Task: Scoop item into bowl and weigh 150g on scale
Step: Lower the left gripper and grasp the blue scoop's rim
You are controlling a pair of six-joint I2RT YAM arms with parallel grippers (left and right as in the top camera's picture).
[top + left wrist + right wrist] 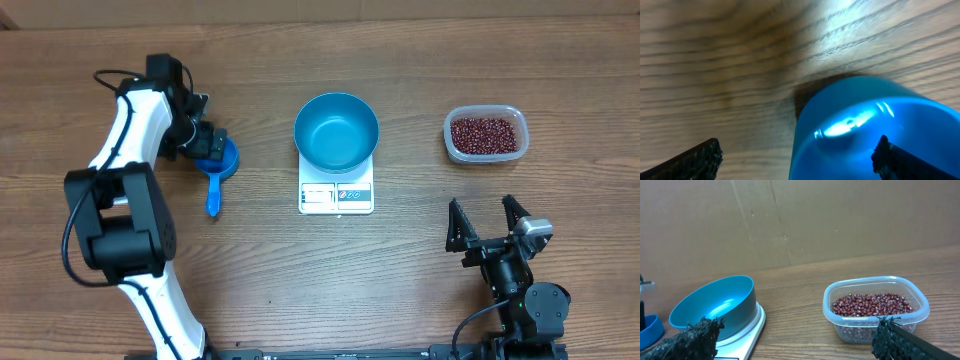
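Sitting on scale (336, 195): bowl (336, 132), worktop (300, 290) centre
Beans (486, 135): in tub (448, 140), toward right edge
Left jaws: apart, over scoop (214, 192)
Right jaws: apart, front edge

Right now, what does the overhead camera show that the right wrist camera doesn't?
Overhead only: most of the left arm, whose open gripper is over the scoop. Right wrist only: the cardboard wall behind the table, and the tub seen from the side. Both: the bowl sitting on the scale, the tub full of beans, and the open right gripper.
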